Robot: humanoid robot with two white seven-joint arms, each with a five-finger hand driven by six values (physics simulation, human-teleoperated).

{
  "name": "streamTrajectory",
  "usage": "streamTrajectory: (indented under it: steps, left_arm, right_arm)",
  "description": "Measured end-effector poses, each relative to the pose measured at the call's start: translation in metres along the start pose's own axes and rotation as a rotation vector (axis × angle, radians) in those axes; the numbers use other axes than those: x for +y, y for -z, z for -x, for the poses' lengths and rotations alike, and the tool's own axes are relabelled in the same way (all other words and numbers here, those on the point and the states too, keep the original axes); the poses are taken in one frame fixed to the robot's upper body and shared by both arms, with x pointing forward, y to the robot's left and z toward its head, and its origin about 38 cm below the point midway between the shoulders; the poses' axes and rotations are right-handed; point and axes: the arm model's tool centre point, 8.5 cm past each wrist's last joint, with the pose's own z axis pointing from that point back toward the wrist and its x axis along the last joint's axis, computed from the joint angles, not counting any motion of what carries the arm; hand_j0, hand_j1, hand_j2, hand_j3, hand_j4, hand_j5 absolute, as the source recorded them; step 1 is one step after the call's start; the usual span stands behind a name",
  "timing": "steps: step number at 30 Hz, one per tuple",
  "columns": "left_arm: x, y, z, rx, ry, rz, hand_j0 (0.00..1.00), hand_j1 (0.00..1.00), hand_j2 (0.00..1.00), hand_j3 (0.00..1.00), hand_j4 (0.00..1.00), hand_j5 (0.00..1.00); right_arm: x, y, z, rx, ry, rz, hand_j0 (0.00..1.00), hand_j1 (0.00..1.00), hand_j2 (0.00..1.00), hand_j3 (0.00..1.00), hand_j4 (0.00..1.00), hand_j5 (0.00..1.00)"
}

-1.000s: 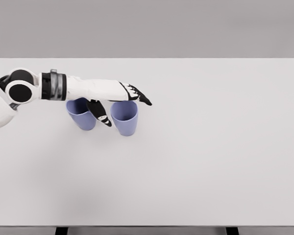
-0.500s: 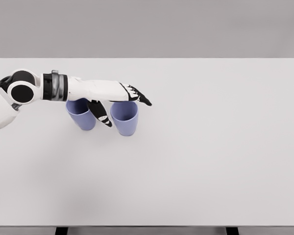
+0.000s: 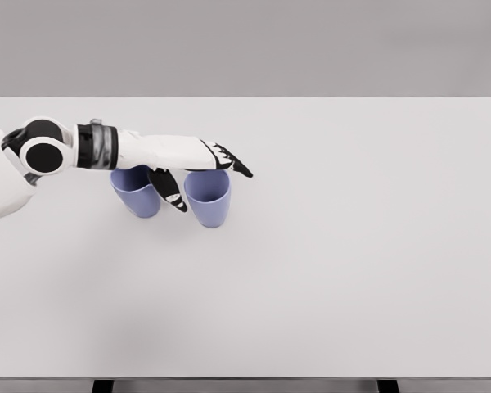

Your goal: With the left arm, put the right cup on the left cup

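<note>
On the wide white bench (image 3: 327, 270), two lavender-blue plastic cups stand upright just beside each other near the left rear part. The left hand (image 3: 198, 162) reaches in from the left at the level of their rims, its fingers (image 3: 233, 166) stretched out flat over the right cup (image 3: 208, 200) and holding nothing, while the thumb hangs down in the gap between it and the left cup (image 3: 137, 191).

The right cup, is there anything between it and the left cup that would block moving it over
Nothing visible blocks it. The right cup and left cup stand upright side by side on the table; only the left hand shows between them, its thumb hanging into the gap, fingers extended over the right cup's rim.
</note>
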Motion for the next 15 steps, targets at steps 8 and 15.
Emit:
streamTrajectory:
  steps: [8, 15]
  left_arm:
    - [-0.0040, 0.0026, -0.0007, -0.005, -0.007, 0.004, 0.93, 0.93, 0.93, 0.93, 0.93, 0.93]
    - [-0.0067, 0.0031, -0.0010, -0.011, -0.019, 0.001, 0.69, 0.69, 0.69, 0.69, 0.69, 0.69]
  right_arm:
    - [-0.0002, 0.0000, -0.0009, -0.001, -0.001, 0.000, 1.00, 1.00, 1.00, 1.00, 1.00, 1.00]
    - [0.0000, 0.0000, 0.0000, 0.000, 0.000, 0.000, 1.00, 1.00, 1.00, 1.00, 1.00, 1.00]
